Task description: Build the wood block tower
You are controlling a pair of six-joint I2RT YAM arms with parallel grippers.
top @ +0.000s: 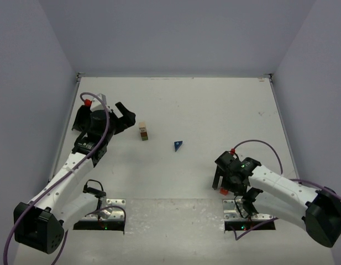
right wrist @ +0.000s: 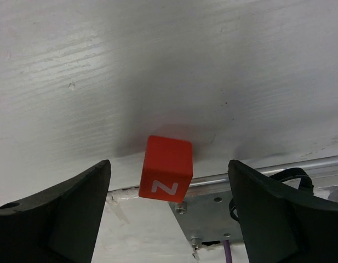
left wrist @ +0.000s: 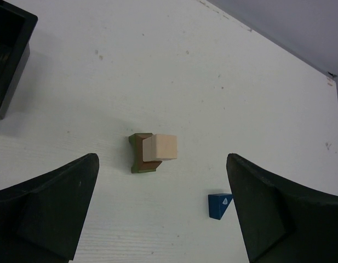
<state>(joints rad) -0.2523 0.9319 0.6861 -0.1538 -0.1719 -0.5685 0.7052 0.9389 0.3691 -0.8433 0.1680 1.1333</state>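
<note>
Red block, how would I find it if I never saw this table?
Look at the near edge of the table, beside the right arm. The red block sits there alone. It's the only red one, with a white letter on it.

1. A tan cube (left wrist: 160, 147) is pictured stacked, apparently over a second cube (top: 143, 132), on the olive-green oblong (left wrist: 136, 156).
2. The blue wedge (left wrist: 217, 205) is laid near the stack, apart from it.
3. The red cube (right wrist: 166, 167), marked with a white N, is set at the table (right wrist: 158, 66) edge.

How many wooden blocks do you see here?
5. Three form one stack: an olive-green oblong at the bottom, a shadowed block on it, a tan cube on top. A blue wedge lies apart from the stack. A red cube sits below the right end effector.
</note>
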